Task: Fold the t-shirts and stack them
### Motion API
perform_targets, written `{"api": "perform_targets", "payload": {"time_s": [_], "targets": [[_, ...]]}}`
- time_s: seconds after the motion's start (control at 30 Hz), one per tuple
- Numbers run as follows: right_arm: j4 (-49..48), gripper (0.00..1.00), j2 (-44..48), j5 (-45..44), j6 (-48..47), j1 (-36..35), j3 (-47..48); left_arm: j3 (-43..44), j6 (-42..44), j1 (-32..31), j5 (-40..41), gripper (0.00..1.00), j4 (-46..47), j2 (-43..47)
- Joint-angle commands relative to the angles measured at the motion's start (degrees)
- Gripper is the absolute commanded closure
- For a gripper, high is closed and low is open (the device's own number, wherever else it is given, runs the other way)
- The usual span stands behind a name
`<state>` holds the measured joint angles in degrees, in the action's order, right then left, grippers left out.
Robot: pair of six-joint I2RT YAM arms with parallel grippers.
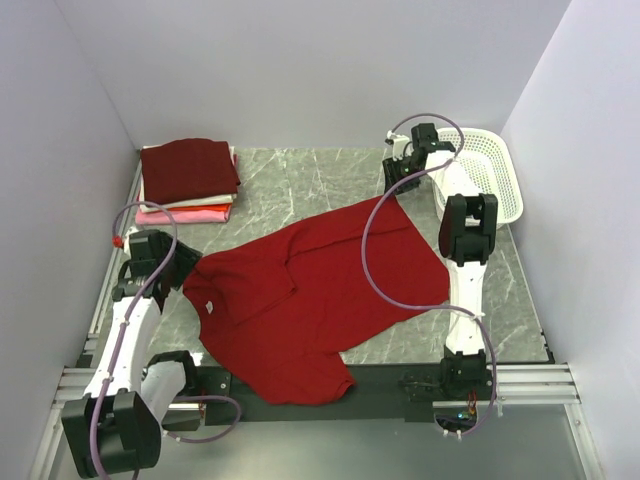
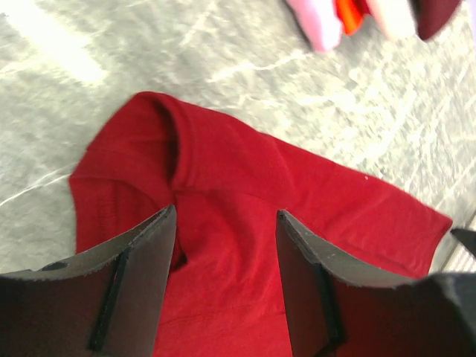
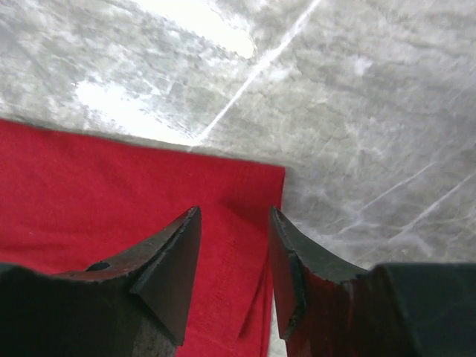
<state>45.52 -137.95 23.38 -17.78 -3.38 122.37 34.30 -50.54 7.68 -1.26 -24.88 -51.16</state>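
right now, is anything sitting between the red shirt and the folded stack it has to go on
Nothing visible does. Only bare table lies between the red t-shirt and the folded stack at the back left. The left gripper hangs over the shirt's neck end nearest the stack, not in that gap.
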Motion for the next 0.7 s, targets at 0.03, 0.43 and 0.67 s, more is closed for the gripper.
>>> {"api": "perform_targets", "payload": {"time_s": [0.03,0.43,0.67], "targets": [[1.2,0.52,-0.4,-2.3,1.4,0.3,1.1,-1.2,-2.9,2.0,1.1,0.39,0.4,1.1],[2.7,0.54,-3.5,-3.0,1.9,-0.5,3.7,-2.8,-3.4,4.2,0.2,0.39,1.7,0.5],[1.8,0.68,-2.7,-2.9,1.9,-0.7,2.4,-3.3,-4.3,6.4,-1.6,0.39,3.6,-0.5]]}}
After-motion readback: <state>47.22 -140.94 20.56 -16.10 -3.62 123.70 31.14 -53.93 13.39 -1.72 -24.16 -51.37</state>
